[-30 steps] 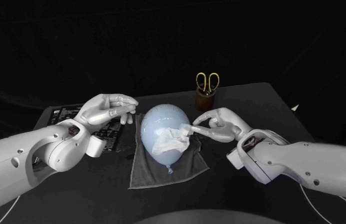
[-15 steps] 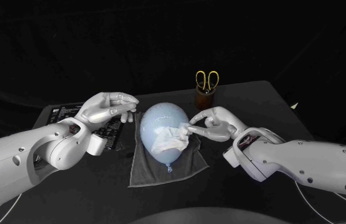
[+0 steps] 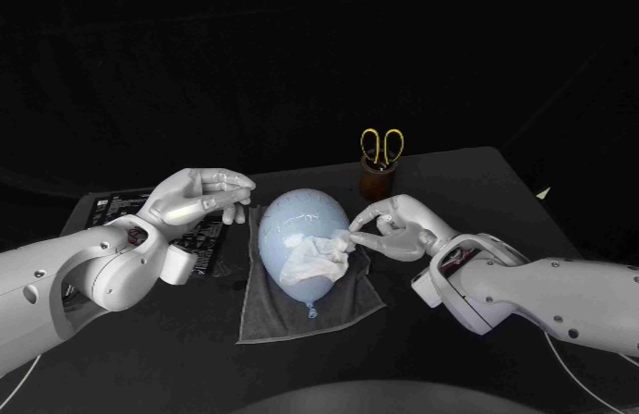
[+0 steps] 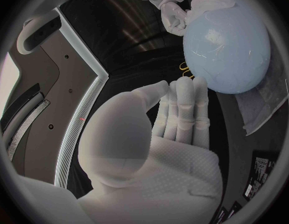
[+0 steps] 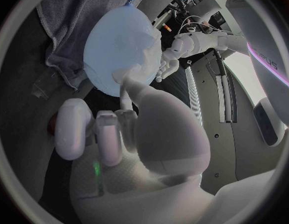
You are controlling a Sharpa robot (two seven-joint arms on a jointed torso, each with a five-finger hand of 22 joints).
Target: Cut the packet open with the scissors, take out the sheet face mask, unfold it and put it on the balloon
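Head view: on the grey towel (image 3: 286,314) lies the balloon (image 3: 298,222), the left hand (image 3: 198,199) raised beside it, fingers drawn together on nothing, while the right hand (image 3: 395,229) pinches the crumpled sheet face mask (image 3: 314,258) on the balloon's side.

White arms (image 3: 80,275), silver hands (image 3: 199,197)

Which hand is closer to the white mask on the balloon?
The right hand: its fingers pinch the mask at its edge, on the balloon. The left hand is beyond the balloon's other side, apart from it.
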